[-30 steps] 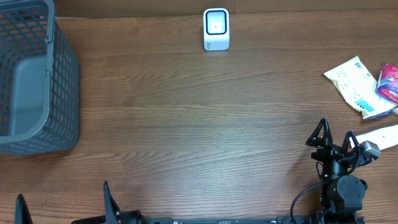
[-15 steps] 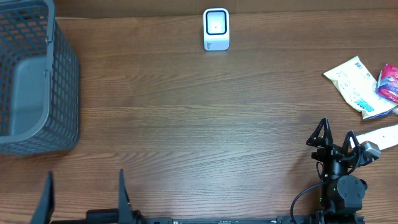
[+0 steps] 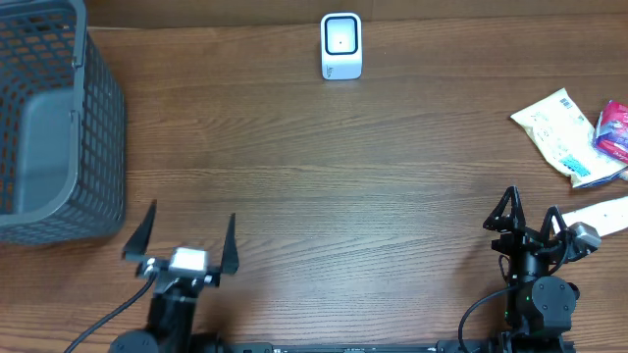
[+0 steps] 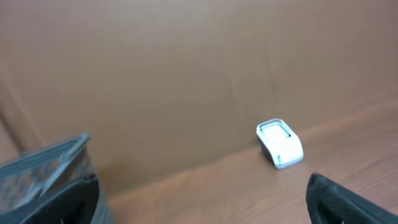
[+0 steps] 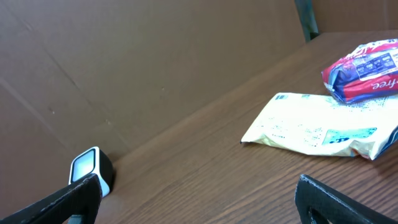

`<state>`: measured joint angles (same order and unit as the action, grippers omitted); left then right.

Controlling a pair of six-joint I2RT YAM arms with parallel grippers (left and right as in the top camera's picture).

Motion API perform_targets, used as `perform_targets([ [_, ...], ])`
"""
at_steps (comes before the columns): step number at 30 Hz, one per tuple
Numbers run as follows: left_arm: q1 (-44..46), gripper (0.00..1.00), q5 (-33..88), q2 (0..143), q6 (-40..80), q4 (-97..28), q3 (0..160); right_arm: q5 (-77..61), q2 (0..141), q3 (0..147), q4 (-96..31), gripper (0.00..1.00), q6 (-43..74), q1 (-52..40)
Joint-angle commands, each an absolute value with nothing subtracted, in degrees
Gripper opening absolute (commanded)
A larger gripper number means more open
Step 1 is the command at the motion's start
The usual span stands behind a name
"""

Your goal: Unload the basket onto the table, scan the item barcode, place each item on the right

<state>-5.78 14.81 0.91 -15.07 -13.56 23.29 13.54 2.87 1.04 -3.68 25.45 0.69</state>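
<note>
Far left, grey basket. High above the table by the front edge, left gripper, jaws spread wide, empty. Front right, right gripper, likewise spread and empty. At right edge, cream pouch, print unreadable; overlapping it, red packet marked "free". Far centre, white scanner.

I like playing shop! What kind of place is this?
Probably a pretend shop checkout: a small white box-shaped barcode scanner, a grey plastic mesh shopping basket and a pale yellow plastic food packet on a brown wooden table.
</note>
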Motion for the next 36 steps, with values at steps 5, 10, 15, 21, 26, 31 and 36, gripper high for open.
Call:
perform_targets([
  [5, -4.1, 1.00, 16.5, 0.2, -16.4, -0.5, 7.5, 14.1, 2.9, 0.5, -3.5, 1.00, 25.1, 0.4],
  [10, -3.7, 1.00, 13.5, 0.2, -16.7, -0.5, 3.3, 14.1, 2.9, 0.5, -3.5, 1.00, 25.1, 0.4],
  [15, -3.6, 1.00, 13.1, 0.2, -16.8, -0.6, 0.4, 14.1, 2.9, 0.5, -3.5, 1.00, 25.1, 0.4],
  [21, -3.6, 1.00, 11.1, 0.2, -16.7, -3.5, 0.3, 14.1, 2.9, 0.5, -3.5, 1.00, 25.1, 0.4],
  [26, -3.3, 1.00, 12.0, 0.2, -16.7, -3.2, 0.3, 14.1, 2.9, 0.5, -3.5, 1.00, 25.1, 0.4],
  [31, -3.2, 1.00, 15.0, 0.3, -16.5, -3.0, 0.3, 14.1, 2.9, 0.5, -3.5, 1.00, 25.1, 0.4],
  [36, -3.2, 1.00, 14.9, 0.3, -16.5, -3.0, 0.3, 14.1, 2.9, 0.5, -3.5, 1.00, 25.1, 0.4],
])
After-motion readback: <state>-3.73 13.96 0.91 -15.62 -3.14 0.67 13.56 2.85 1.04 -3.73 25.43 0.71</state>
